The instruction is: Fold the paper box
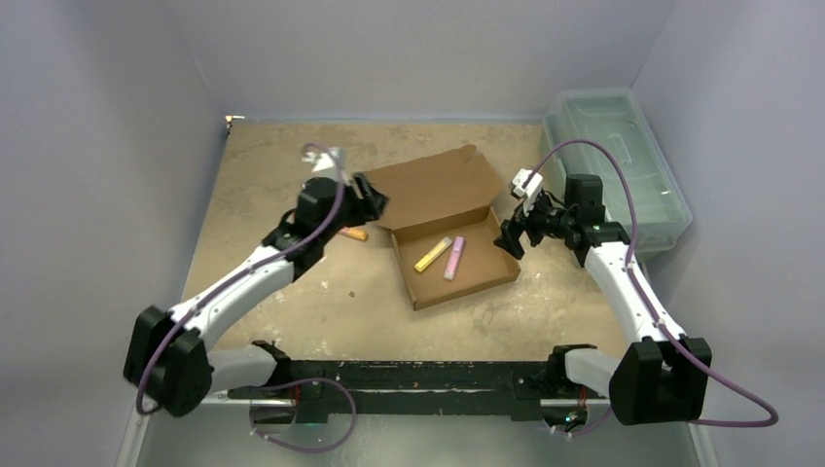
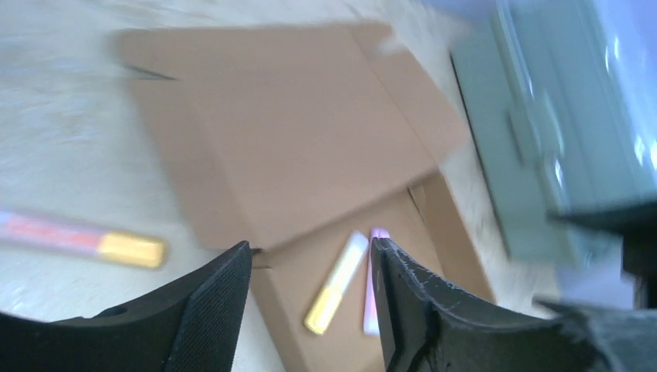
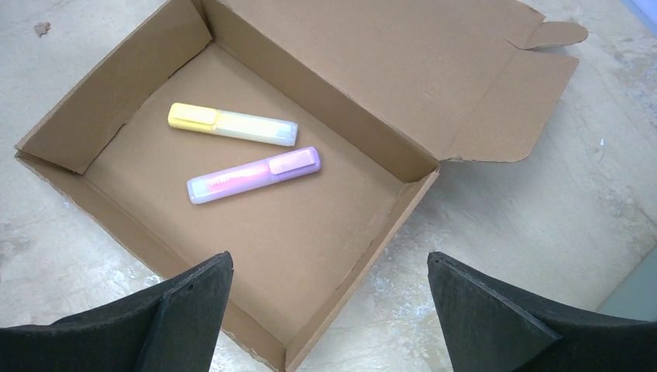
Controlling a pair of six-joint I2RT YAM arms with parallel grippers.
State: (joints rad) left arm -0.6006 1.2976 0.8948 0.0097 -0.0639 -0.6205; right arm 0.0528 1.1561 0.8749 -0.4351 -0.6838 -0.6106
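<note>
The brown paper box (image 1: pixel 477 268) lies open on the table's middle, its lid (image 1: pixel 433 185) laid back flat behind the tray. A yellow highlighter (image 1: pixel 433 255) and a pink highlighter (image 1: pixel 454 258) lie inside the tray; both also show in the right wrist view, yellow (image 3: pixel 232 125) and pink (image 3: pixel 254 174). My left gripper (image 1: pixel 375 202) is open and empty above the lid's left edge (image 2: pixel 310 132). My right gripper (image 1: pixel 508 238) is open and empty, just off the tray's right wall (image 3: pixel 372 256).
An orange highlighter (image 1: pixel 353 233) lies on the table left of the box, blurred in the left wrist view (image 2: pixel 85 242). A translucent pale-green bin (image 1: pixel 618 165) stands at the back right, against the wall.
</note>
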